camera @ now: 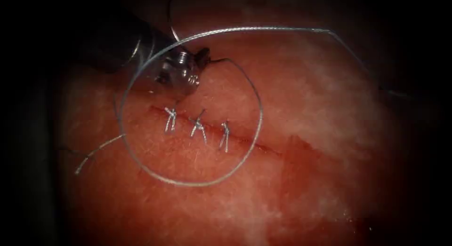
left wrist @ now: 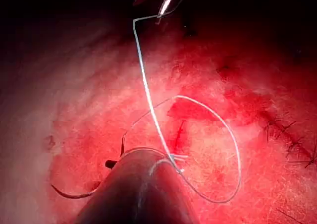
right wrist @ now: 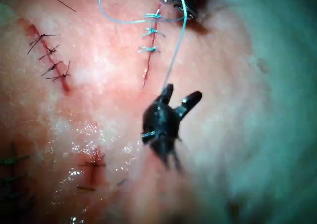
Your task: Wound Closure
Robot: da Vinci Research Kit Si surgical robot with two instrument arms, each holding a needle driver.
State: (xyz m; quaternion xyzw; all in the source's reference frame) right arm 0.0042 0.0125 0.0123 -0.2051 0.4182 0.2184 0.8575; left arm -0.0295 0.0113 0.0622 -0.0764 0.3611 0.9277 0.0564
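Note:
On the tissue (camera: 306, 180) the cut (camera: 263, 146) carries three pale stitches (camera: 198, 124) on its left part. My left tool (camera: 205, 55) sits just above the cut's left end, its jaws shut on the thread (camera: 202, 184). From them the thread sweeps in a wide ring around the stitches, then runs off to the upper right. My right tool (right wrist: 181, 95) hovers past the cut's unstitched end with its jaws spread open, and the thread (right wrist: 174, 50) reaches one fingertip (right wrist: 167, 91). A dark curved piece (left wrist: 74, 194), maybe the needle, lies on the tissue beside the left shaft.
A loose thread end (camera: 94, 154) lies left of the ring. Older cuts closed with dark stitches (right wrist: 49, 55) (right wrist: 91, 167) lie beside this one. Red fluid (left wrist: 193, 110) wets the tissue near the cut.

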